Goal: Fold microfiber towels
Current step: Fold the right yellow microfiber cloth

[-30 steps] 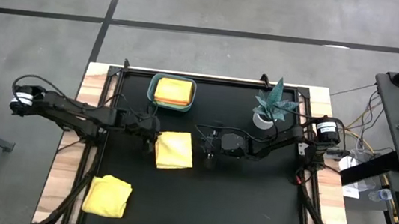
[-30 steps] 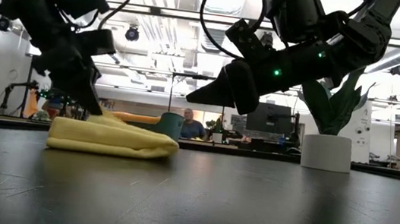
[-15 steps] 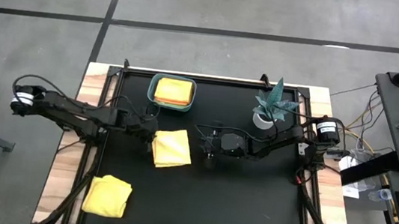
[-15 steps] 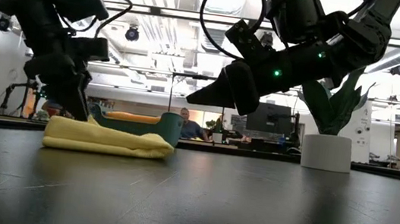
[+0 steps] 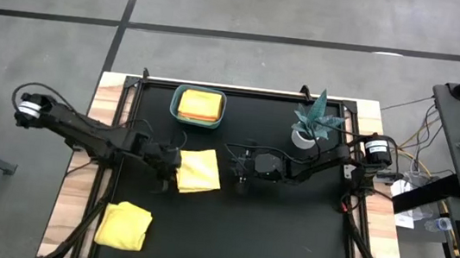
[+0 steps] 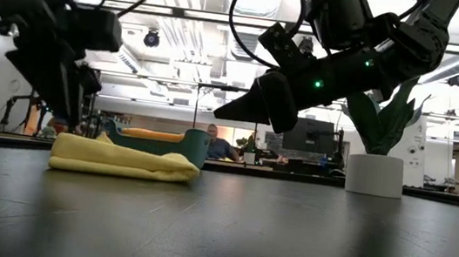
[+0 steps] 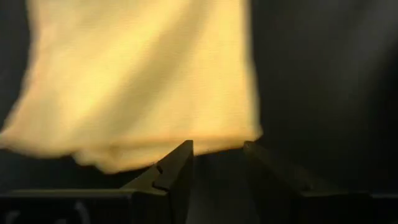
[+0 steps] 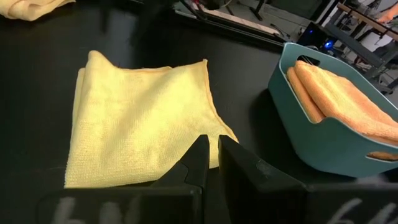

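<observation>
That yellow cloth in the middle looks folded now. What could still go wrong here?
The left gripper sits open right at the edge of the folded yellow towel; pulling away, a finger could snag it and undo the fold. The right gripper, shut, hangs close on the other side and might brush it. The crumpled yellow towel lies near the table's edge and could slip off.
</observation>
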